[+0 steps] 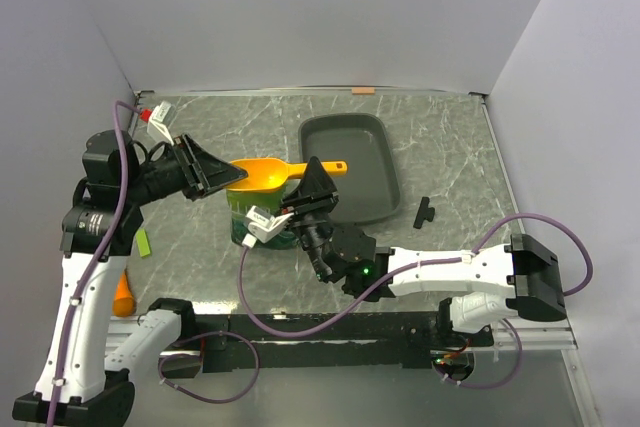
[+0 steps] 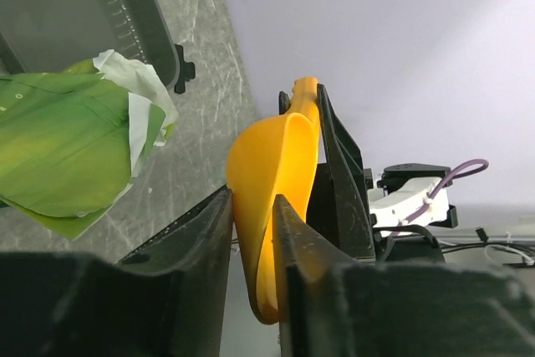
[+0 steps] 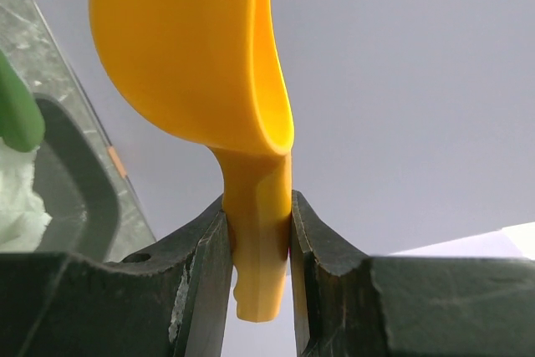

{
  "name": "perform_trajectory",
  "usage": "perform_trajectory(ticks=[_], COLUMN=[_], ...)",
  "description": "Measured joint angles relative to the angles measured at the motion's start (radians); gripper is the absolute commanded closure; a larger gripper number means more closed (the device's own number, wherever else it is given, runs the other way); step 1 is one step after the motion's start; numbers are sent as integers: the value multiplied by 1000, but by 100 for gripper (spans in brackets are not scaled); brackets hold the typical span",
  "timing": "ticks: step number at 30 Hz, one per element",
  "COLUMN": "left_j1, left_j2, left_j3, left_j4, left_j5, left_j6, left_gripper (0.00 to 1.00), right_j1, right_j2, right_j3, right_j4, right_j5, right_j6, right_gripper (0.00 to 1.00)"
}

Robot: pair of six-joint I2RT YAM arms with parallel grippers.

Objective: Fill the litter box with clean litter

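Clamping the scoop (image 1: 265,172) over the centre bag (image 1: 252,219), left gripper (image 1: 225,177) on bowl, right gripper (image 1: 316,178) on handle; next, likely freeing left, then dipping.

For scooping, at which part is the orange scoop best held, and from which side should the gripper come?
Take the orange scoop by its handle, coming from the handle's side with the jaws across its flat sides, as the right gripper does. The handle is slim, and this leaves the bowl free. The left gripper pinches the bowl's wall.
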Motion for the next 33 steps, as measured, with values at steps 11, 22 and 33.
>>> perform_trajectory(ticks=[11, 22, 33], left_j1=[-2, -7, -7], left_j2=[11, 2, 42], left_j3=[-4, 22, 29], left_j4=[-29, -3, 116], left_j5=[-29, -38, -8], left_j6=[37, 174, 304], left_gripper=[99, 99, 99], right_j1=[0, 2, -272], right_j2=[12, -176, -314], right_j3=[0, 224, 510], right_j4=[43, -780, -1248], right_j5=[8, -154, -642], right_j6=[-99, 721, 1315], right_gripper=[32, 13, 18])
